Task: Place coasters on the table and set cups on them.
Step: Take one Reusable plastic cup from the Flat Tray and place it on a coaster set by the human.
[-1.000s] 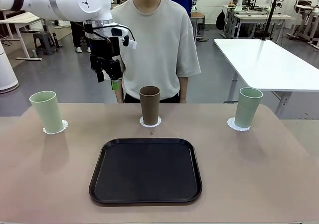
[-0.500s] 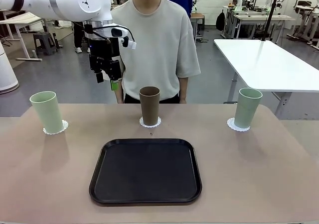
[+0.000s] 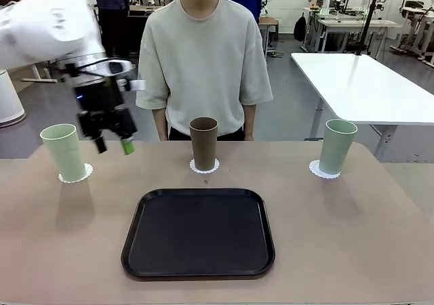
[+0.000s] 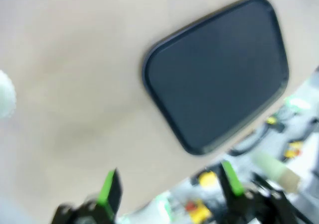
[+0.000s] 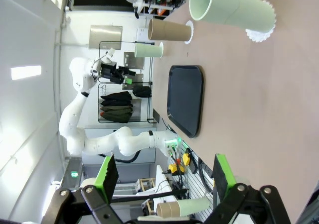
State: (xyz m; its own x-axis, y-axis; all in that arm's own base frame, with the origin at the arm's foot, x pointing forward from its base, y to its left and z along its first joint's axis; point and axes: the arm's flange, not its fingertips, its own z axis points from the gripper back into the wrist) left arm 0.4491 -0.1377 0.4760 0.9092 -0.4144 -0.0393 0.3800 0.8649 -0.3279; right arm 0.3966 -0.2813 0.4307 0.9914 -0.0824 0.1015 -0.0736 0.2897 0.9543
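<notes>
Pale green matte tumblers (image 3: pixel 64 152) (image 3: pixel 337 146) and a brown one (image 3: pixel 203 143) are seen standing on white lacy paper coasters (image 3: pixel 75 176) on the beige-pink table (image 3: pixel 352 237). The left fingers (image 3: pixel 114 146), spread wide and empty, are held just right of the left tumbler. The right fingers (image 5: pixel 164 176) are likewise spread wide, with nothing between them.

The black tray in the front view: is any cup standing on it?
No, the black tray is bare; all three cups stand on coasters beyond it.
</notes>
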